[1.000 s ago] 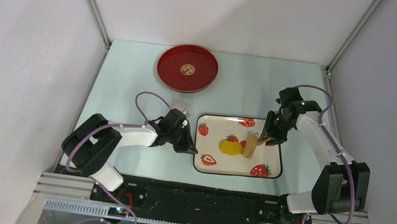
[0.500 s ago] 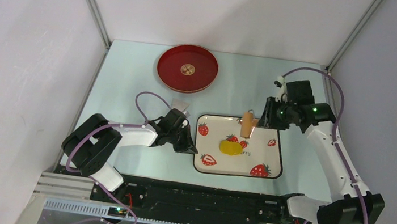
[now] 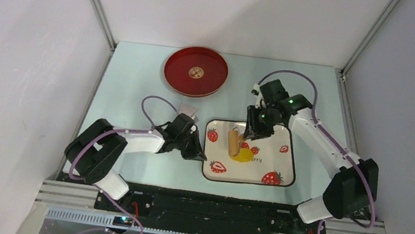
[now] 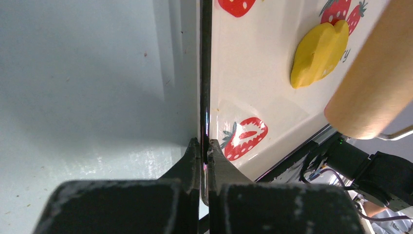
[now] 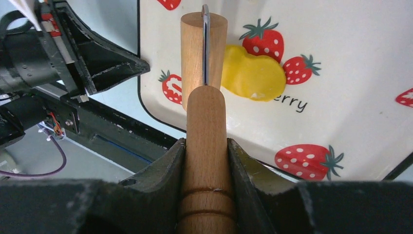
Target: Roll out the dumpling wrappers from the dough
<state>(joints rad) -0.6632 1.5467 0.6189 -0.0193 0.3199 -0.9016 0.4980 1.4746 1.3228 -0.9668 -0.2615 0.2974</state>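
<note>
A: On the strawberry tray [image 3: 252, 171], near its middle: yellow dough [image 3: 241, 154], a lumpy, uneven patch. Nothing round or thin in view as yet.

B: Agreed; right tool [image 5: 206, 151] partly open, clamped round the handle of the wooden roller [image 5: 195, 58], drum out front, over the left edge of the dough. Touching or just above: cannot tell.

A: Off-centre, then. Biggest worry from such a start: pressing down on one edge only, squeezing the lump sideways to the right, ending with a wedge, thick on one side and torn thin on the other.

B: Also sticking. Soft stuff, bare wood; likely to cling to the drum and lift or wrap round it on the pull back.

A: And the tray? Shut tight on its left rim, the left tool [image 4: 204, 146], holding it down on the table [image 3: 131, 90].

B: Narrow pinch on a thin lip. Under a hard shove from the roller, a fair chance of slipping free, then a sliding tray and a smeared patch.

A: Grip on the roller too: held by the handle alone, well back from the drum. Under load, liable to twist or tilt in that grip, digging one end of the drum in.

B: So: lighter pressure, centred over the lump, short passes, turning between them.

A: Sensible. At the far side, the red plate [image 3: 196, 71], well apart from all this, no hazard.
</note>
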